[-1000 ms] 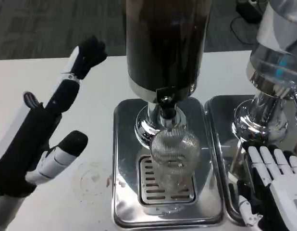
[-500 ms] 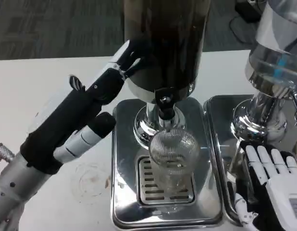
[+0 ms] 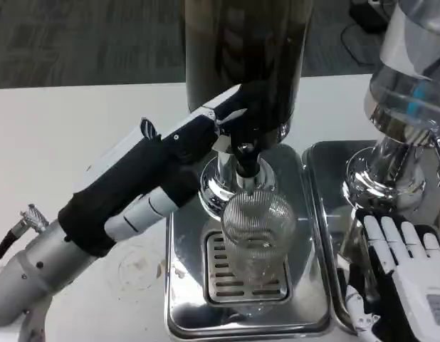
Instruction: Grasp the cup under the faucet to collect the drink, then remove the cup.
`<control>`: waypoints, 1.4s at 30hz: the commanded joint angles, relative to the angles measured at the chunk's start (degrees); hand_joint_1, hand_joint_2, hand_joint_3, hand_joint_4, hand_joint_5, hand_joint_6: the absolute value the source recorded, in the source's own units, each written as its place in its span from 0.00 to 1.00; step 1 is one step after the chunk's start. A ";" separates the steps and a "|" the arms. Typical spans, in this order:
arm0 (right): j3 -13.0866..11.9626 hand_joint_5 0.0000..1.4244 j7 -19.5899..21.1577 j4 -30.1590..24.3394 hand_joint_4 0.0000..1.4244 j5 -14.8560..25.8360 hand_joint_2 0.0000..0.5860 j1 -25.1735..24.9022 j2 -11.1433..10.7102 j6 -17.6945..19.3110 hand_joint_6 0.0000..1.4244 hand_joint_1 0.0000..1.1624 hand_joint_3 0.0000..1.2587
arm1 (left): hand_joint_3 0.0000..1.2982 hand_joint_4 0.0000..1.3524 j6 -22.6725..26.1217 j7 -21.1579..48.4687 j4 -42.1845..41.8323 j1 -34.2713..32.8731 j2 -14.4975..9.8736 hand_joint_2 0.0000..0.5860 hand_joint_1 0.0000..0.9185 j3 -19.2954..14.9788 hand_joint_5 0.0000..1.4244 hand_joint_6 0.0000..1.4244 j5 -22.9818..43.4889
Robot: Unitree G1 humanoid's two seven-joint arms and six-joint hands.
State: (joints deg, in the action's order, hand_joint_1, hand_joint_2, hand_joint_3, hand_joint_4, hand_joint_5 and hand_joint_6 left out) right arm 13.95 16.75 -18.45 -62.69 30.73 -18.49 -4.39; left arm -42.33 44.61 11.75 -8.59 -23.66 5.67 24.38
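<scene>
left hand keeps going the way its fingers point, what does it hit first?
Most likely the faucet on the dark dispenser: the left hand has its fingertips right beside it. Depth is unclear, so contact can't be judged.

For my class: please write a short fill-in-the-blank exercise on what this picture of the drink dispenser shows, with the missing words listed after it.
1. The ribbed glass cup stands on the metal drip ____ under the faucet.
2. The robot's ____ hand reaches toward the faucet.
3. The right hand rests with its fingers ____, holding nothing.
4. The dispenser above the cup holds a ____ drink.

Missing words: tray; left; apart; dark
</scene>
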 commanded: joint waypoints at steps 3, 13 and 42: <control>0.45 0.00 0.98 -0.42 0.00 -0.62 0.93 0.79 0.71 -1.02 0.00 0.07 0.00 | 0.07 0.00 2.71 1.91 -0.29 -0.48 2.14 0.34 0.00 -1.34 0.06 0.02 0.52; 1.18 0.00 0.99 -0.35 0.00 -0.94 0.93 0.47 1.30 -1.69 0.00 0.07 0.00 | 0.07 0.00 6.66 4.58 -0.13 0.06 3.68 0.35 0.00 -2.68 0.04 0.01 0.37; 1.60 0.00 1.85 2.00 0.00 -0.67 0.93 -1.83 1.94 -2.08 0.00 0.07 0.00 | 0.09 0.00 -5.78 6.33 3.00 -2.79 -3.39 0.41 0.00 -3.54 0.08 0.03 -15.58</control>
State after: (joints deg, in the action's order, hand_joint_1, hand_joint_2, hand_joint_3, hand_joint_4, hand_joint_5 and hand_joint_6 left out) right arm 15.58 17.72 -16.71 -63.38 29.16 -16.50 -6.12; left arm -45.83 50.93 13.45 -11.32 -25.64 1.21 12.01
